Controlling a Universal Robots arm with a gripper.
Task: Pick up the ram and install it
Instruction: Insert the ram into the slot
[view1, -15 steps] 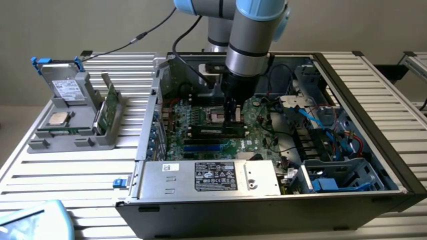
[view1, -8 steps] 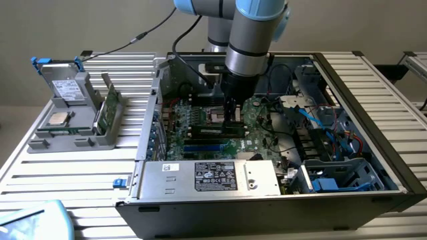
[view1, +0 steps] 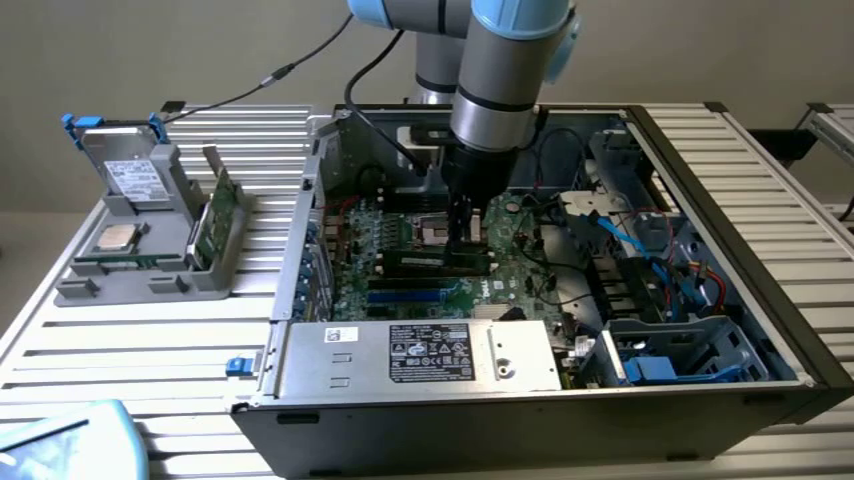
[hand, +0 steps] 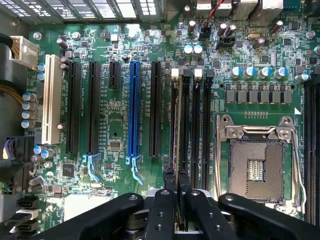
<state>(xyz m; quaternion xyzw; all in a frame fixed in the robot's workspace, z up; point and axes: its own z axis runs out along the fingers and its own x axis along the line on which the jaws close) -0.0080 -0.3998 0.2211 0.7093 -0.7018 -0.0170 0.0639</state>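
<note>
My gripper (view1: 465, 240) reaches down into the open computer case (view1: 787, 330), over the green motherboard (view1: 514, 285). In the wrist view its two black fingertips (hand: 169, 181) stand close together with the ram (hand: 176, 125) between them. The ram appears edge-on as a thin dark stick standing in one of the long black memory slots (hand: 206, 125) beside the CPU socket. From the exterior view the ram (view1: 430, 262) lies as a dark strip under the gripper, level along the board. Whether it is fully seated I cannot tell.
The empty CPU socket (hand: 260, 160) is right beside the memory slots, with a blue expansion slot (hand: 133, 107) and black ones further off. A power supply box (view1: 420, 355) fills the case front. Cables (view1: 641, 240) crowd the exterior view's right. A grey holder (view1: 147, 240) with parts stands outside on the left.
</note>
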